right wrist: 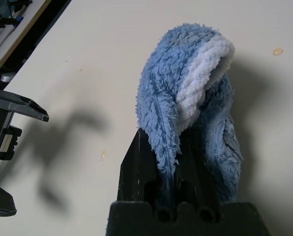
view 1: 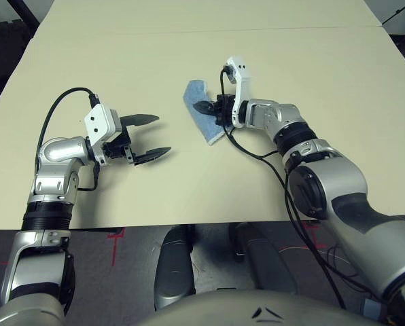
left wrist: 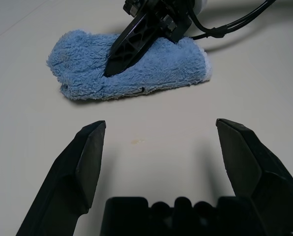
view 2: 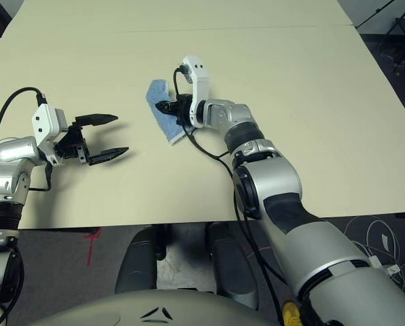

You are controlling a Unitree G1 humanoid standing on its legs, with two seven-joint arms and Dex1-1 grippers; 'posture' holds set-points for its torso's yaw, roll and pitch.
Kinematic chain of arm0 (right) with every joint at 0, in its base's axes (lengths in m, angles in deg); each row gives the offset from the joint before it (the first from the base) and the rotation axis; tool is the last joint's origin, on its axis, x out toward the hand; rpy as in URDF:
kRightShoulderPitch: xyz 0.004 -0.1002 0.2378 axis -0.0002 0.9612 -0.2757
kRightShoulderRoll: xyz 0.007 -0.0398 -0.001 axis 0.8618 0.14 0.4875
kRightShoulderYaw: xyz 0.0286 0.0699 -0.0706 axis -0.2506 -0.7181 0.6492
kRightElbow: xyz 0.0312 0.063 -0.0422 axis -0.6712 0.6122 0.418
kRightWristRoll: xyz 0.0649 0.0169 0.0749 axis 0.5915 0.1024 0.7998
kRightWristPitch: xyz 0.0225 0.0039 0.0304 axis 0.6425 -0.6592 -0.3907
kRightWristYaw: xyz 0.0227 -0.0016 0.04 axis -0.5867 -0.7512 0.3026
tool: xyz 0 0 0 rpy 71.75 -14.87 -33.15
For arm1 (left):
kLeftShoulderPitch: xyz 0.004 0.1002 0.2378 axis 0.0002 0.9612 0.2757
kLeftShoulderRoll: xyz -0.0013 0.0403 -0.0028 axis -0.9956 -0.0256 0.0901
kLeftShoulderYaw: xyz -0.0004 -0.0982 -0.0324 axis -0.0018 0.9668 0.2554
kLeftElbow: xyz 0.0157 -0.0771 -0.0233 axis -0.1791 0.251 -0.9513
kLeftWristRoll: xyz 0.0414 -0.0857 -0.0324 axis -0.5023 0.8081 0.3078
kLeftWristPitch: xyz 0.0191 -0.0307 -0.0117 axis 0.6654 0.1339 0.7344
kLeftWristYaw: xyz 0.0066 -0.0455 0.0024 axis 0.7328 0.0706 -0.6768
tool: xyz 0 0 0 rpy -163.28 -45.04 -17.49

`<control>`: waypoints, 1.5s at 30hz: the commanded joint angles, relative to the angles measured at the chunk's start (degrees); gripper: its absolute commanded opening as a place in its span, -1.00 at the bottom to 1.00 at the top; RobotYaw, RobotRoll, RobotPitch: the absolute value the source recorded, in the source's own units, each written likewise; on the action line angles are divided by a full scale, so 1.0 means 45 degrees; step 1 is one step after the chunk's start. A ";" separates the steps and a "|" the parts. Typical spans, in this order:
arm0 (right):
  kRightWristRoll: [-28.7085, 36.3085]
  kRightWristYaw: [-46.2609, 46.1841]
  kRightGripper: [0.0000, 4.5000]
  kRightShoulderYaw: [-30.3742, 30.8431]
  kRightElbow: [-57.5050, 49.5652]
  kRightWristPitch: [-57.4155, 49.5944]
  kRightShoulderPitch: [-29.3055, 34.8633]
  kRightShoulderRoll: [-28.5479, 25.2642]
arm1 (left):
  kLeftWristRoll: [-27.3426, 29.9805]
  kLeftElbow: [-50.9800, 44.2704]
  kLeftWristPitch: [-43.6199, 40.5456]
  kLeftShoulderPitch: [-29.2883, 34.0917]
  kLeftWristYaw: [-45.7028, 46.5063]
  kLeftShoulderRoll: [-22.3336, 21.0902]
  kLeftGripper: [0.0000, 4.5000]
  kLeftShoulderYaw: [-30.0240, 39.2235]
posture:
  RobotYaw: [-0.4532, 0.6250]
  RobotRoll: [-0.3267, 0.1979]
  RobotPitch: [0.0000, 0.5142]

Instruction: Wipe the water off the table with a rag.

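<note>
Right claw [view 1: 204,107] clenched on the rag [view 1: 201,113], pressing it to the worktop [view 1: 189,54]. Left claw [view 1: 150,137] released, near the rag.

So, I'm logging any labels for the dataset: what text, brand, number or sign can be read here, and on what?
None: no readable text on the rag, the table, the left gripper or the right gripper.
</note>
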 commanded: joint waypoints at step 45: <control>0.1066 0.0554 -0.96 -0.1361 -0.4142 -0.2987 0.2067 -1.0370 | -0.0247 0.1494 0.0679 -0.0908 -0.0312 0.0580 1.00 -0.0377 | 0.08 0.25 -0.07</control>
